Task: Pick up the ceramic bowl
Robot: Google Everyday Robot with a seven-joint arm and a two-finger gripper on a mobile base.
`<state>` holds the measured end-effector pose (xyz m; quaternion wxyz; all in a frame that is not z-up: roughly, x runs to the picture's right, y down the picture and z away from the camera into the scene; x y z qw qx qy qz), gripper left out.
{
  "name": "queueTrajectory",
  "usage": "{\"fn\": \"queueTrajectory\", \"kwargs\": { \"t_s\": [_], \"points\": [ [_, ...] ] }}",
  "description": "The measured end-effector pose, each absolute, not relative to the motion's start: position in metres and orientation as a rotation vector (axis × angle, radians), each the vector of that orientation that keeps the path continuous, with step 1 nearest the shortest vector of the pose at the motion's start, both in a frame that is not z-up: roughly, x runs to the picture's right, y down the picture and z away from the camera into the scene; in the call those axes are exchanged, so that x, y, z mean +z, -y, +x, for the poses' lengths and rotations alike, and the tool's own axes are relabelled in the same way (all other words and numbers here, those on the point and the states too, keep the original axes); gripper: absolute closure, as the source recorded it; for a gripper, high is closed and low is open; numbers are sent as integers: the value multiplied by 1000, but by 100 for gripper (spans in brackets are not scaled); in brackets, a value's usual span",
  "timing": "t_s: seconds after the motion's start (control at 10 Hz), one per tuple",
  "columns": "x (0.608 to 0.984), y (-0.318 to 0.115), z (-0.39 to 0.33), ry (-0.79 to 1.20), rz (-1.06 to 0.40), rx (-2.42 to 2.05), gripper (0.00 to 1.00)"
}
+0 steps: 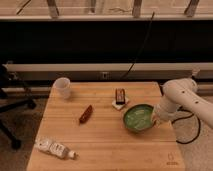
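The green ceramic bowl (138,118) is held tilted over the wooden table (100,145) towards its right side. My white arm reaches in from the right, and the gripper (155,119) is at the bowl's right rim, low against it. The arm hides most of the gripper from this view.
A white cup (62,87) stands at the table's back left. A brown snack bar (86,113) lies left of the bowl. A dark packet on a white one (119,96) lies just behind the bowl. A plastic bottle (54,148) lies at the front left. An office chair (10,100) stands left.
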<state>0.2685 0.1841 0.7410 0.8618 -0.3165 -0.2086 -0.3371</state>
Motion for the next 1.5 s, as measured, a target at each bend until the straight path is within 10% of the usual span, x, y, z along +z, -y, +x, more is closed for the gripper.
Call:
{"fn": "queueTrajectory", "kwargs": {
  "t_s": [1.5],
  "points": [
    [729, -157, 264, 442, -660, -746, 100]
  ]
}}
